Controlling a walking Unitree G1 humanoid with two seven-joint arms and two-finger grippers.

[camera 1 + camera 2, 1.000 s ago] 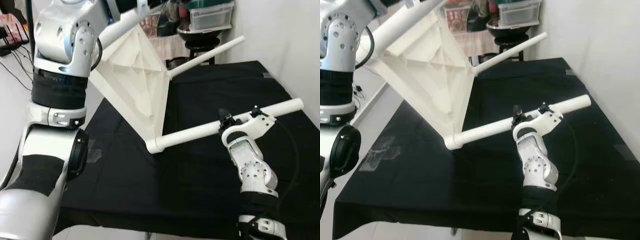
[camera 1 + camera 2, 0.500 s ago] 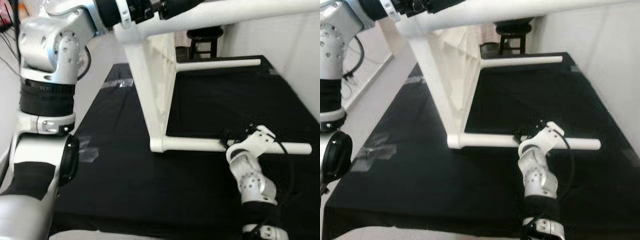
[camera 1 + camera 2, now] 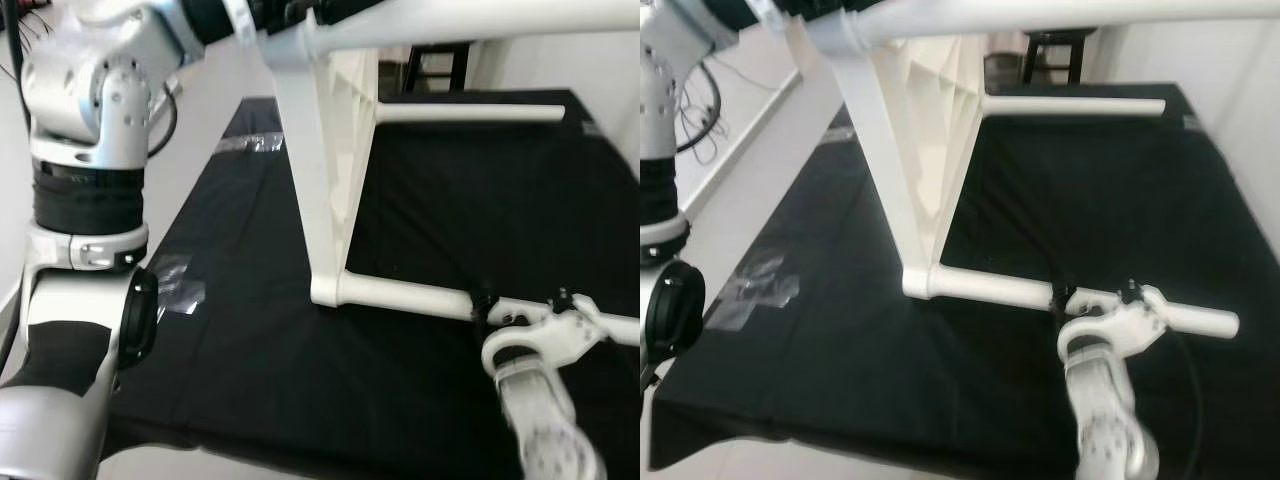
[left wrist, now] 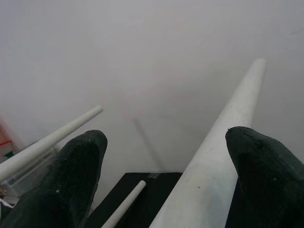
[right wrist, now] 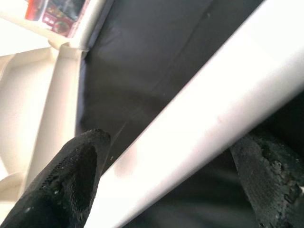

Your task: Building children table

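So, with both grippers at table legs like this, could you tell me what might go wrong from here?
1. The white table stands on its side on the black-covered bench, held by the lower leg; uneven arm motion could twist a leg out of its socket.
2. The right gripper straddles the smooth lower leg, which might slide through.
3. The left gripper is open around the upper leg near a wall; swinging could strike it.

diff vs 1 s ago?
The white table was rotated: its top, tilted a second ago, now stands upright on edge on the black cloth, legs level. The right tool stays clamped on the lower leg, which dropped from slanted to horizontal; the left tool stays on the upper leg.
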